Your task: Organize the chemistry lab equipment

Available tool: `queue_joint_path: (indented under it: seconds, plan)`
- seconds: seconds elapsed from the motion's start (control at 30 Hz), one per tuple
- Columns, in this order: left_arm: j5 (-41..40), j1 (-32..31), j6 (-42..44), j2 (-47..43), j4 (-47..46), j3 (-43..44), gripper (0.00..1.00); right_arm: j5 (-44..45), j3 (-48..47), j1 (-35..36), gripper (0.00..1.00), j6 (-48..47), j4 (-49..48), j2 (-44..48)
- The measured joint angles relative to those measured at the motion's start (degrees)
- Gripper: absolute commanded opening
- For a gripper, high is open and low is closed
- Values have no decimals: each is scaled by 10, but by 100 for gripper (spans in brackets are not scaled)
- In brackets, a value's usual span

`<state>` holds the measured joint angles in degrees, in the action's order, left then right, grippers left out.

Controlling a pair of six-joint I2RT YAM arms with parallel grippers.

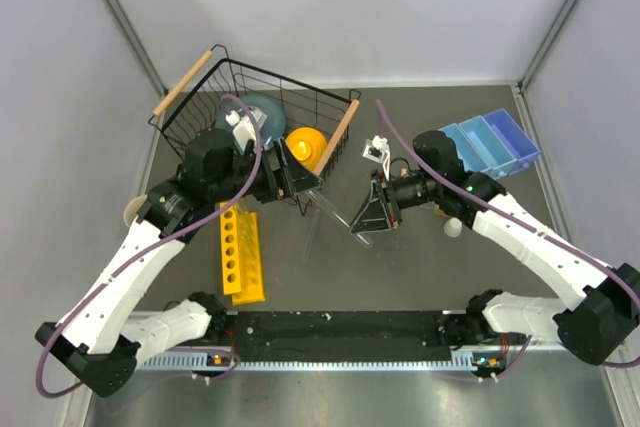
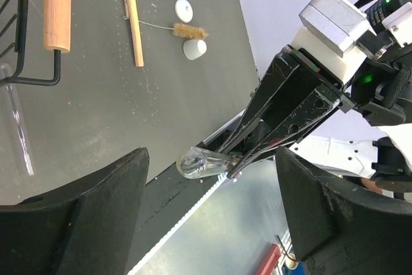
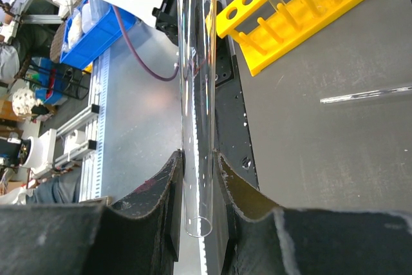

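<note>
From above, my right gripper [image 1: 372,215] sits mid-table, clamped on a clear test tube [image 1: 335,209] that points across toward my left gripper [image 1: 300,179]. That one waits just beside the near corner of the black wire basket [image 1: 300,82]. The yellow test tube rack [image 1: 240,252] lies flat on the table in front of my left arm. From my left wrist, my own fingers stand wide apart at the bottom of the picture. The tube's rounded end points at the gap between them but is not yet in it. Beyond it, near the far wall, lie the wooden stick [image 2: 132,17], the small brown brush [image 2: 190,30] and two white round pieces [image 2: 194,48], untouched. A slim glass tube [image 2: 18,130] rests on the table beside the basket's handle. From my right wrist, both fingers [image 3: 161,204] press the test tube close to its open mouth, so most of its length hangs out unsupported. I judge this to be a handover, or a placing into the rack. Either way I should hold the right arm steady and bring the left fingers around the tube's free end, square to its length. I should close them gently, since glass is slick and brittle, and let go with the right only once the left has firm hold.
</note>
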<state>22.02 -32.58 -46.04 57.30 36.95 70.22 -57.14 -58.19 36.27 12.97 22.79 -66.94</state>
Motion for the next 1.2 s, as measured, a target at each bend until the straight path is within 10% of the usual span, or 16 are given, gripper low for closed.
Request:
queue_joint_path:
  seconds: [0.6,1.0,1.2]
  plan:
    - [87,37,-71,-12,-111,-103,52,-7,0,5,13,-9,7,0]
    - [125,41,-97,-20,-169,-134,3,-7,0,7,16,-20,8,-5]
    - [116,42,-86,-52,-157,-146,1,-7,0,10,67,-40,13,-5]
